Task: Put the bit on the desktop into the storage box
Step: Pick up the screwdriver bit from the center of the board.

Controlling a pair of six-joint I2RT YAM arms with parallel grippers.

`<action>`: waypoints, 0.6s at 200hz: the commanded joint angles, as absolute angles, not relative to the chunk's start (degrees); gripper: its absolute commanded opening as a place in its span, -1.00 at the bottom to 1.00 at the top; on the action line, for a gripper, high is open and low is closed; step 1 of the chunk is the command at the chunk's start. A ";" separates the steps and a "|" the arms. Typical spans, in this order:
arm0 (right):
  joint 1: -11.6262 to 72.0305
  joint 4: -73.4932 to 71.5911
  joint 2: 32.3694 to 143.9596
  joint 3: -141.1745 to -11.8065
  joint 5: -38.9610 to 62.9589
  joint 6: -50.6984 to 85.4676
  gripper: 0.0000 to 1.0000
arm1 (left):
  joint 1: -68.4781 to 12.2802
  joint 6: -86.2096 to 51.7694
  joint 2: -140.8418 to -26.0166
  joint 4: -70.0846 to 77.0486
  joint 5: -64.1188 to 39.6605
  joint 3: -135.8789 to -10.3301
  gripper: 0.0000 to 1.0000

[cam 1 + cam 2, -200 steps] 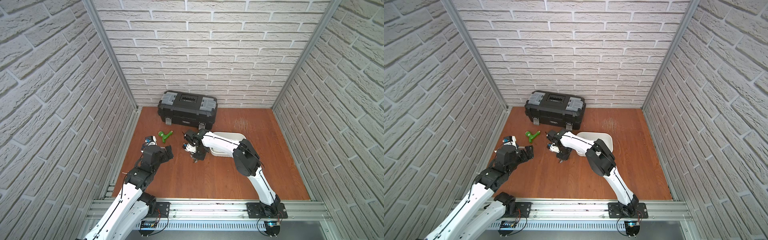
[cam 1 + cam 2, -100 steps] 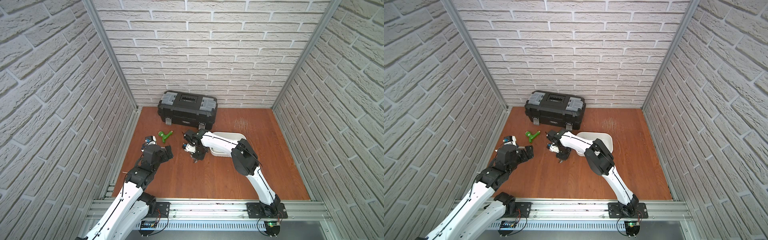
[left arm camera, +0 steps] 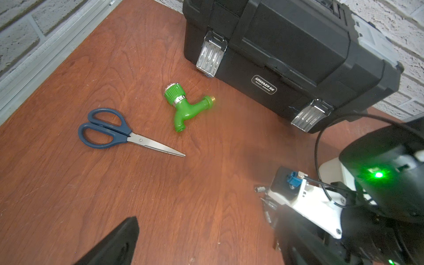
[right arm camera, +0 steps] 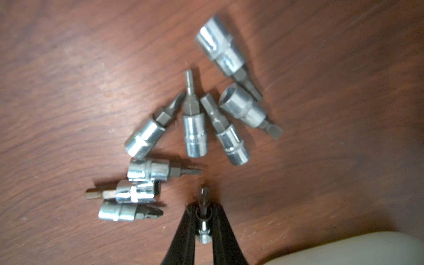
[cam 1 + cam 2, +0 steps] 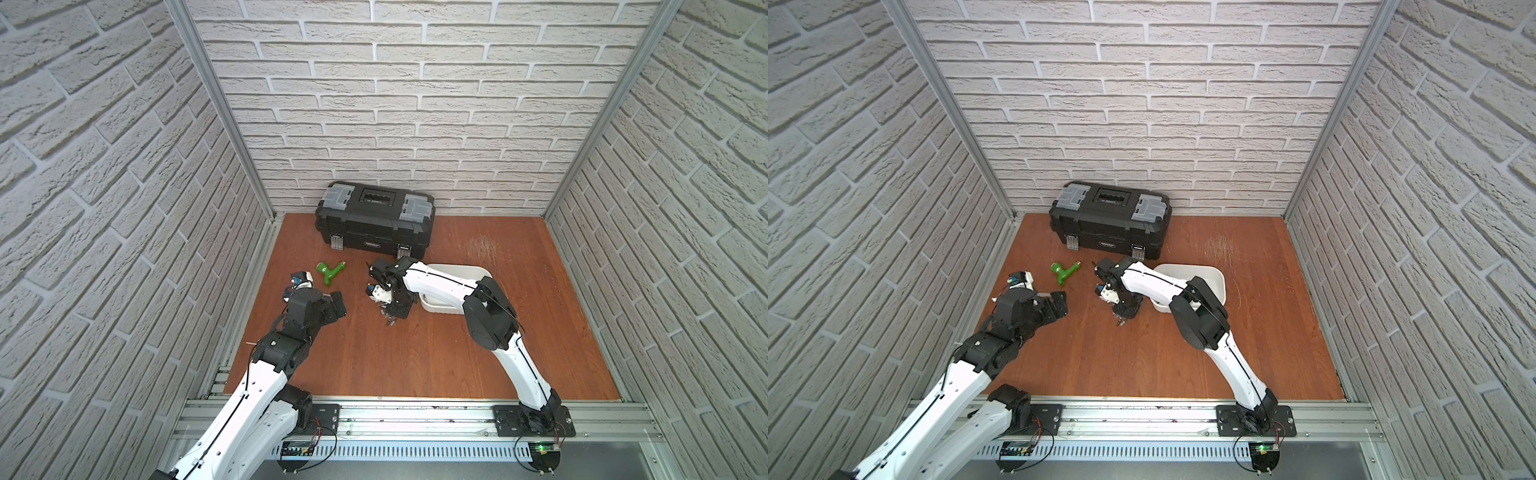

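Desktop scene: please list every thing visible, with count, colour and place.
desktop: 1, reddish-brown, underneath everything
toolbox: 1, black and grey, against back wall
tap: 1, green, before toolbox
scissors: 1, blue handles, beside tap
storage box: 1, white, right of centre
loose bits: 8, silver, on desktop beside storage box
held bit: 1, dark, in right gripper
left gripper: 1, black, open, left of loose bits
right gripper: 1, black, shut on held bit

top views: high front, share whole desktop (image 5: 415, 353) | wrists: close, angled down
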State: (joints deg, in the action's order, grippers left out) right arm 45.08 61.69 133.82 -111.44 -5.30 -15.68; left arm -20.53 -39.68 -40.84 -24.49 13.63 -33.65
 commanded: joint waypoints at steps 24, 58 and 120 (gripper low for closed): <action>44.50 60.56 127.66 -111.80 -7.20 -13.09 -0.79 | -19.78 -39.19 -40.00 -23.63 13.06 -33.70 0.97; 44.11 59.88 122.78 -111.65 -9.03 -10.61 -0.81 | -19.68 -39.06 -39.83 -24.27 12.77 -34.05 0.97; 42.05 61.00 113.80 -110.68 -12.71 -7.06 -0.81 | -19.51 -39.48 -38.80 -25.30 12.51 -34.54 0.96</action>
